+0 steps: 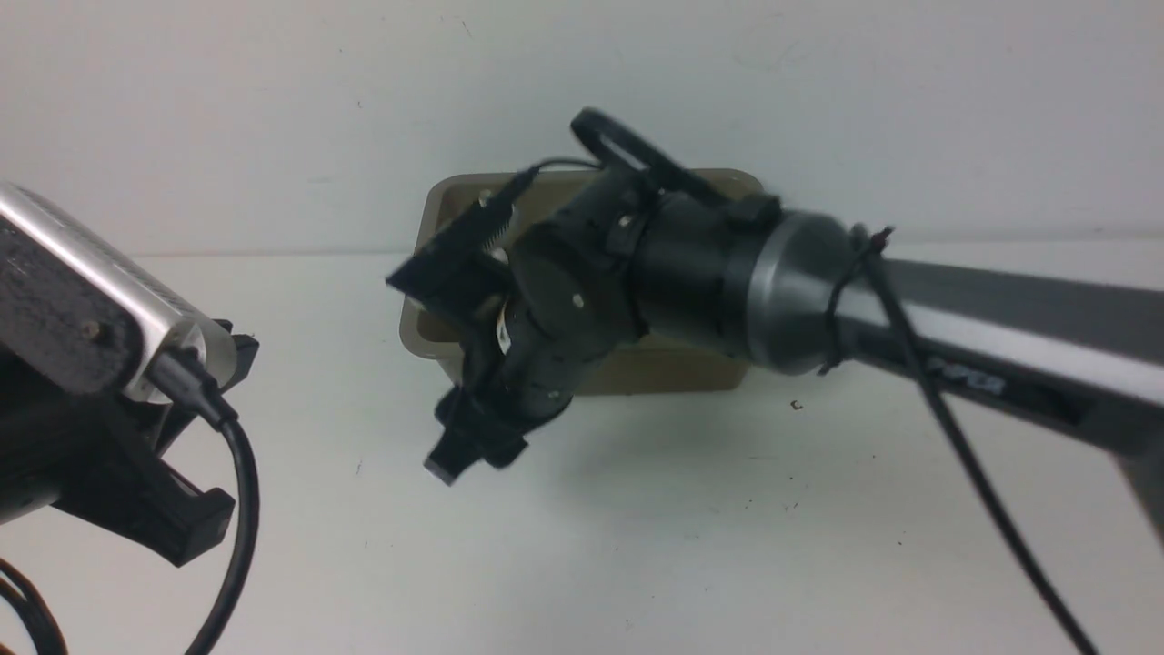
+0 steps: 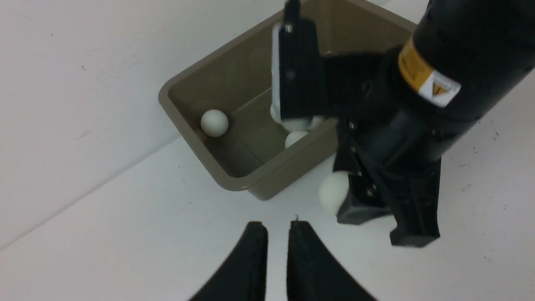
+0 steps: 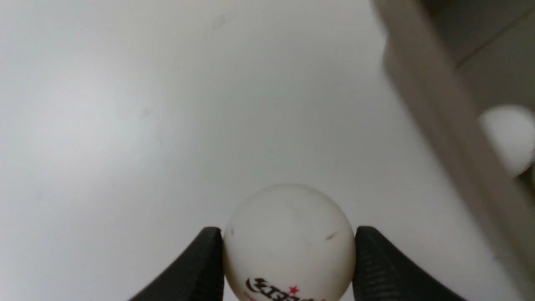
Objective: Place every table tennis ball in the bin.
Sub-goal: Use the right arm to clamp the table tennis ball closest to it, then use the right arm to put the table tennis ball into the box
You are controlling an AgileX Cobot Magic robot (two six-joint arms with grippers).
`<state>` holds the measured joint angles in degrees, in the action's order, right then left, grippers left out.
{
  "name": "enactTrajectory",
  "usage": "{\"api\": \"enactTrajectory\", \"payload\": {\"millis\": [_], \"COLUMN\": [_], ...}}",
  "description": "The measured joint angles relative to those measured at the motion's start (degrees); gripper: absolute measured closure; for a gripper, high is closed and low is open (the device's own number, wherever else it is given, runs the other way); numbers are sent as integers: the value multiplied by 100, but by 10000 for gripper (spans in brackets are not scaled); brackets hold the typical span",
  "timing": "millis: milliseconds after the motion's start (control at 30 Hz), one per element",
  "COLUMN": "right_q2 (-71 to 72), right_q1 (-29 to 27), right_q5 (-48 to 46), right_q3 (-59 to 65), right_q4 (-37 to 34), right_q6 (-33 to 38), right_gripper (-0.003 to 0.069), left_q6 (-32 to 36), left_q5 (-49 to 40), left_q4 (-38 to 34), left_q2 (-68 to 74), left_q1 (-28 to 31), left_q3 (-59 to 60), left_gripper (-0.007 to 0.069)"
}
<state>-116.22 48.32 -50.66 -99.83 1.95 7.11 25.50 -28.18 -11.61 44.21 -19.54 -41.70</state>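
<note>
1. White, matte and round: the table tennis ball [image 3: 288, 238] carries a dark printed logo with a small red star on the side nearest my wrist. A few faint scuffs mark its upper surface.
2. My right gripper [image 3: 288, 234] pinches this ball at its widest part, one ribbed black finger [image 3: 200, 263] pressed to each side.
3. From my left wrist, the same ball shows outside the bin [image 2: 276, 179], just beside its outer wall and over the white table [image 1: 637, 546]. I cannot tell whether it touches the tabletop.
4. The bin is a taupe plastic tub with rounded corners, a flared rim and sloping walls. It stands on the table at the foot of the pale back wall.
5. Inside the bin lies a lone ball [image 2: 214, 123] in one corner. A cluster of balls [image 2: 296, 139] rests against the wall closest to the held ball. My right arm [image 1: 709, 273] covers part of that cluster, so it may number three or more.
6. My left gripper [image 2: 276, 228] hangs over bare table well short of the bin. Its fingers are drawn almost together with a thin slit between them and nothing in it.
</note>
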Motion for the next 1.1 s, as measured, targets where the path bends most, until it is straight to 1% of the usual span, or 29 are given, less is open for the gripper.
{"api": "enactTrajectory", "payload": {"millis": [67, 133, 200, 300, 433, 533, 767, 1100], "right_q2": [96, 224, 213, 54, -341, -637, -1051, -1323], "right_q1": [-11, -186, -261, -617, -1156, -1369, -1512, -1540], "right_q5": [62, 207, 247, 325, 517, 623, 779, 847], "right_q3": [-46, -439, -532, -835, -1031, -1038, -1038, -1043], "right_q4": [86, 525, 637, 933, 1029, 1033, 1023, 977], "right_q6": [-7, -152, -199, -396, -559, -584, -584, -578], "right_gripper": [299, 299, 299, 299, 299, 299, 299, 299], "left_q6": [0, 0, 0, 0, 0, 0, 0, -17], "left_q5": [0, 0, 0, 0, 0, 0, 0, -5], "left_q4": [0, 0, 0, 0, 0, 0, 0, 0], "left_q2": [0, 0, 0, 0, 0, 0, 0, 0], "left_q1": [0, 0, 0, 0, 0, 0, 0, 0], "left_q3": [0, 0, 0, 0, 0, 0, 0, 0], "left_gripper": [566, 566, 566, 566, 566, 566, 566, 566]}}
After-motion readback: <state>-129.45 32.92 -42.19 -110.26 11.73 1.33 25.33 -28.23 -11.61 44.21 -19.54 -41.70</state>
